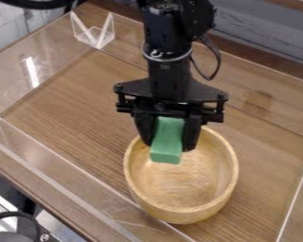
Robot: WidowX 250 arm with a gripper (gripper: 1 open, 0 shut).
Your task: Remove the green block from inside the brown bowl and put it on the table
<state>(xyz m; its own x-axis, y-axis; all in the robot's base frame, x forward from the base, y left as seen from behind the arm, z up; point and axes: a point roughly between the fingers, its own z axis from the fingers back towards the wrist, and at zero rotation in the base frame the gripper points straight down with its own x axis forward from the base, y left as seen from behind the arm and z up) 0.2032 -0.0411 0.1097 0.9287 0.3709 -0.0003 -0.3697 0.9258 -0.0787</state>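
Observation:
The green block (169,144) is held roughly level between the black fingers of my gripper (169,130), which is shut on its back part. Its front end sits just above the inside of the brown bowl (204,195), a round tan wooden bowl at the front centre of the table (79,104). My gripper points straight down over the bowl's back half, and the black arm rises behind it to the top of the view. The block's back end is hidden by the fingers.
Clear acrylic walls (27,66) run along the table's left and front edges. A small clear angled piece (94,31) stands at the back left. Bare wood-grain surface lies to the left of and behind the bowl.

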